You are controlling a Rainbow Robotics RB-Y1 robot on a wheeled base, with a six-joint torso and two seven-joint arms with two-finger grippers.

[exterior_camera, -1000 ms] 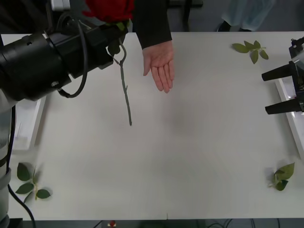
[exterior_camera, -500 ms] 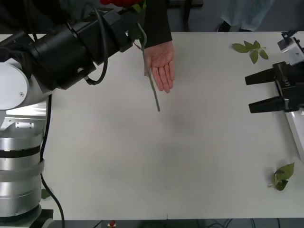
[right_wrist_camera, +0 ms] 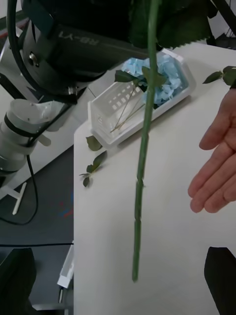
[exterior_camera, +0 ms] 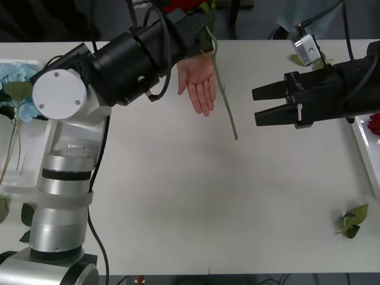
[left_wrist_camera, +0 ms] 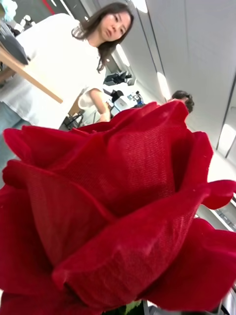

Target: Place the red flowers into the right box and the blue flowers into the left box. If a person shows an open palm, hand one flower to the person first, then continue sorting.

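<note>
Swinging across the far edge of the table, the left gripper [exterior_camera: 199,27] now holds a red rose [left_wrist_camera: 113,206] pinched below its bloom, its stem hanging just beside the person's open palm [exterior_camera: 199,84]. Meanwhile the right gripper [exterior_camera: 264,105] has come in from the right box [exterior_camera: 363,133], fingers spread and empty, pointing at the stem. A handover looks imminent, with blue flowers [exterior_camera: 13,80] already in the left box [exterior_camera: 8,61].

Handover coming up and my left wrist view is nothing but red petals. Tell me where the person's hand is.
Observer: The bare open palm is held over the far side of the white table, close beside the thin green stem of the red fabric rose, not touching it.
Operator: Report the right tool.
Observer: The right tool is open, hovering mid-table, pointing at the stem.
Operator: Check the left box.
Observer: The white ribbed plastic tray holds pale-blue hydrangea clusters.
</note>
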